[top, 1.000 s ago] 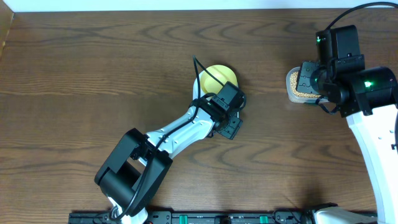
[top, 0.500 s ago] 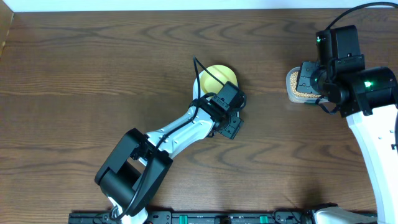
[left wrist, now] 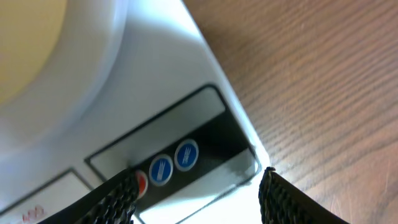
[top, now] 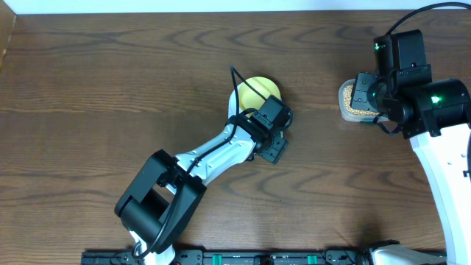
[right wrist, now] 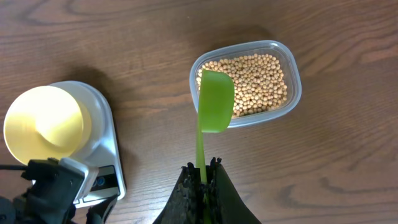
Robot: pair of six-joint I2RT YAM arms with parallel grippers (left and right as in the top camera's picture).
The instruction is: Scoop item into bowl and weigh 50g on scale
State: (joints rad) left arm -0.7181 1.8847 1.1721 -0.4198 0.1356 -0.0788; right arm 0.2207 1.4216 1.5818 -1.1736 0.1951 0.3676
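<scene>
Right wrist view: bowl (right wrist: 43,121) on scale (right wrist: 107,149) holds no beans (right wrist: 255,78) yet; right fingers (right wrist: 189,193) pinch the scoop (right wrist: 216,109), left fingers (left wrist: 283,199) spread over scale.

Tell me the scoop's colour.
The scoop is bright green; the right wrist view shows it best.

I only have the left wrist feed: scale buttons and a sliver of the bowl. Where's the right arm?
Observer: Off to the side. The right gripper is shut on a green scoop, held over a clear tub.
Operator: What's in the tub?
Observer: Beans, covering most of the tub's bottom.
Operator: Any beans in the bowl?
Observer: None that I can see. The bowl looks empty and sits on the scale.
</scene>
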